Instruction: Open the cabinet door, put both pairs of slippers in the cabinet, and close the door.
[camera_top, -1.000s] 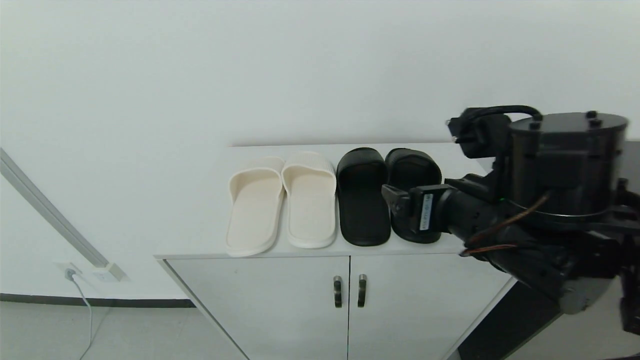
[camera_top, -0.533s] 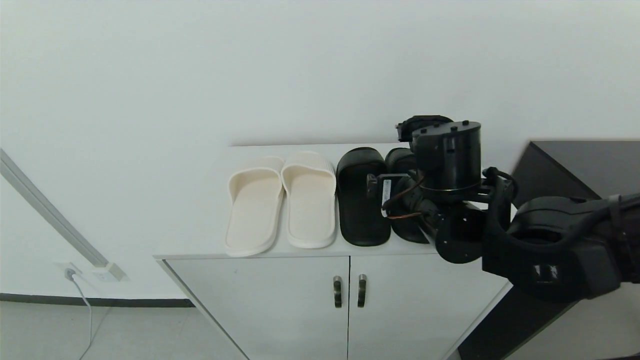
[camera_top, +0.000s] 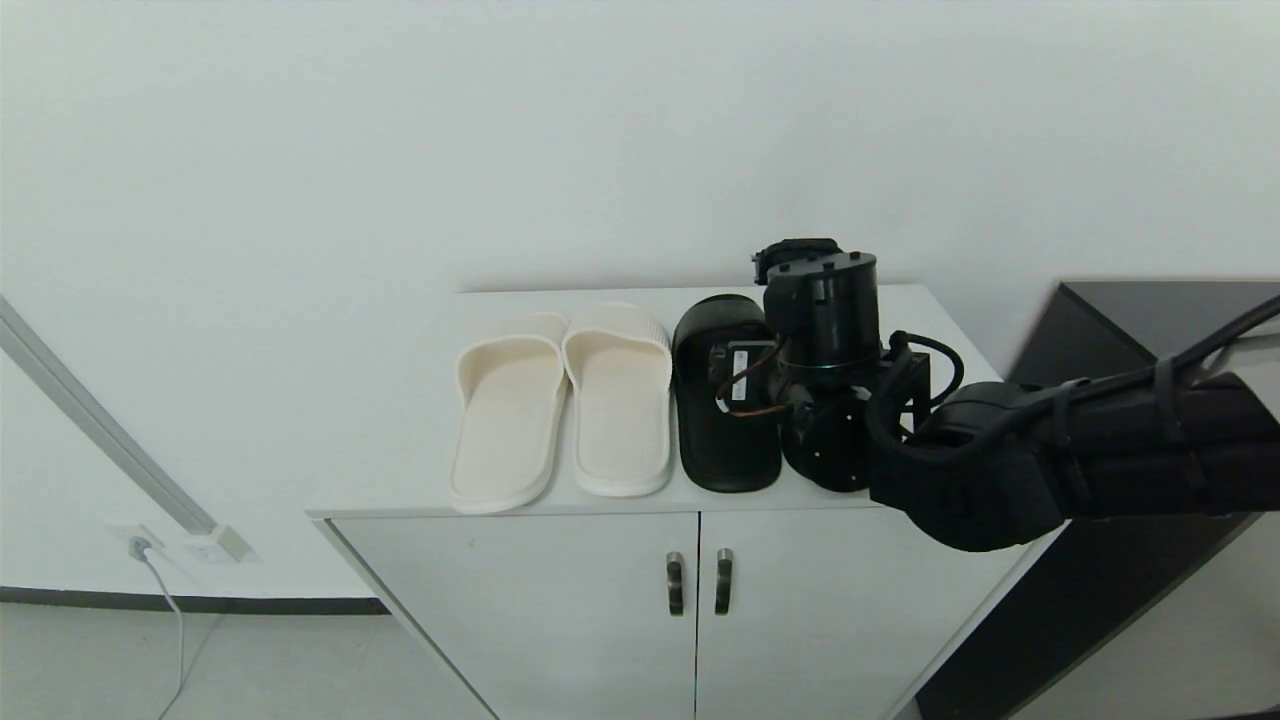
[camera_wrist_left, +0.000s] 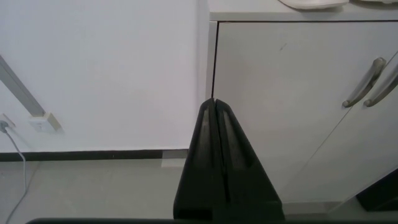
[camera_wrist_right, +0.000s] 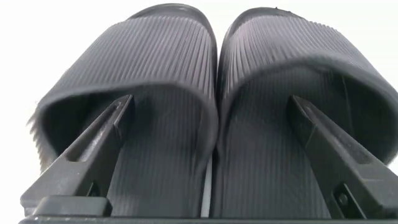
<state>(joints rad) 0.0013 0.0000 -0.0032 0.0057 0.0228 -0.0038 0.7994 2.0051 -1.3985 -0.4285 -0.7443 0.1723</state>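
Observation:
A pair of black slippers lies on the white cabinet, to the right of a pair of white slippers. Both cabinet doors are closed, their handles side by side. My right arm reaches in from the right and covers most of the right black slipper. In the right wrist view my right gripper is open and level with the black slippers, one finger over each sole. My left gripper is shut and empty, low beside the cabinet's left front corner.
A dark table stands just right of the cabinet. A wall socket with a cable sits low on the left wall, beside a slanted grey rail. Open floor lies left of the cabinet.
My right arm has swung left and forward over the cabinet top, away from the camera. Its wrist now stands over the right black slipper. The slippers and doors have not moved.

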